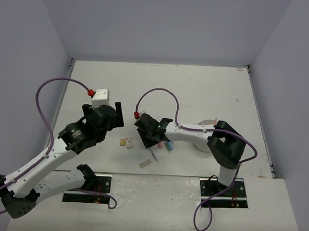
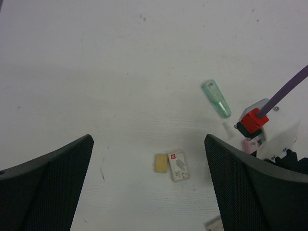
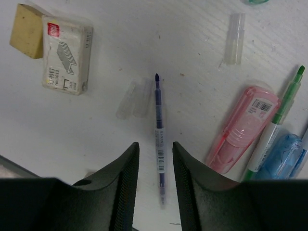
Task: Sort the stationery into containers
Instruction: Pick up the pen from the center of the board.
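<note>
Holds the right gripper (image 3: 155,149) over the white table (image 1: 196,86), toward its near edge, jaws narrow astride a thin dark-blue pen (image 3: 158,120), slim gaps showing, not clamped. Has a pink plastic highlighter (image 3: 243,127), a green-tipped pen (image 3: 284,103) and a blue capsule-shaped piece (image 3: 283,161) just beside it. Hangs the left gripper (image 2: 149,192) wide open over a tan block (image 2: 160,163) touching a white staple box (image 2: 178,166). Shows the round white organizer (image 1: 209,123) near the right edge, partly behind the right arm (image 1: 224,148).

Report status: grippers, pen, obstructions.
Left gripper open, empty. Right gripper jaws straddle dark blue pen, not clamped. Clear caps lie close beside pen's tip; pink highlighter apart.
</note>
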### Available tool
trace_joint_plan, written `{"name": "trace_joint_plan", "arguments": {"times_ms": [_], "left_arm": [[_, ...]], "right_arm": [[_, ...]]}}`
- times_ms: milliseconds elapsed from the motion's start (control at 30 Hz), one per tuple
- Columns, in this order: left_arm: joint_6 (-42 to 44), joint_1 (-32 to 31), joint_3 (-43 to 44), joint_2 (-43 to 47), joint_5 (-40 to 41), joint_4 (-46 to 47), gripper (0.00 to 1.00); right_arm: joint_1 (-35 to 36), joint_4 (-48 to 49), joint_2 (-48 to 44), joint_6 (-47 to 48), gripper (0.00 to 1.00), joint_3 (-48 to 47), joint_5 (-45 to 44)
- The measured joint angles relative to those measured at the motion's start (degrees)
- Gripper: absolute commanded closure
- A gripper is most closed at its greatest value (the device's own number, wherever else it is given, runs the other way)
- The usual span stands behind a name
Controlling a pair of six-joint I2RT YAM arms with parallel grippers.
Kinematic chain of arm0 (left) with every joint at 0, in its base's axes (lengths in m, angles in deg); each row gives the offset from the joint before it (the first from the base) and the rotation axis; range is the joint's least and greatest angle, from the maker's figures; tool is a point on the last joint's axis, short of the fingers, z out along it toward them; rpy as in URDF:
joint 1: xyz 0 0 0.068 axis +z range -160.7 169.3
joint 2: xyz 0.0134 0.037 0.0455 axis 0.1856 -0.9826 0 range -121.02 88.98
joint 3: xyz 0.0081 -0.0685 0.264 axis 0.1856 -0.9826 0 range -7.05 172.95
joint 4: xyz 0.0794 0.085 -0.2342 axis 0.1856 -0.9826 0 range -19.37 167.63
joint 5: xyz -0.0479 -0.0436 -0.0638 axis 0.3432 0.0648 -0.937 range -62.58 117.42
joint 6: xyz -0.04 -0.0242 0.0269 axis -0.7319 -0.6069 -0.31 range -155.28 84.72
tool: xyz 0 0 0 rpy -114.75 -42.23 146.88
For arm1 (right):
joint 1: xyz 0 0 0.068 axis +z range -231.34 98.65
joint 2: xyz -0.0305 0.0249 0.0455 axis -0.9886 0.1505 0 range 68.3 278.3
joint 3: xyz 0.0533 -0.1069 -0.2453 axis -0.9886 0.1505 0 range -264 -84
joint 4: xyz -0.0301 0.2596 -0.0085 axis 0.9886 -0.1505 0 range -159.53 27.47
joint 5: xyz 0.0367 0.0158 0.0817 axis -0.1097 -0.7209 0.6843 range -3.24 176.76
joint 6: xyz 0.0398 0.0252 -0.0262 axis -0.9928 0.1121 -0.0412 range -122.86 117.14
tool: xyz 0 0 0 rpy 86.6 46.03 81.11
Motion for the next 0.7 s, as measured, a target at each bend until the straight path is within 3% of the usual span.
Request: {"name": "trace_joint_plan", "arguments": {"times_ms": [467,700], "left_arm": [[1.24,0.00,-1.38,-1.90,-1.37,-0.21,0.00],[1.22,0.00,-1.38,-1.84,-2.27,-0.21,0.00]], "right_arm": [[0.30,-1.84,5.71,-1.60,0.83,-2.55,-1.83],[0.77,-5.63,6.68,-3.60,0.75,-4.35,-7.12]]}}
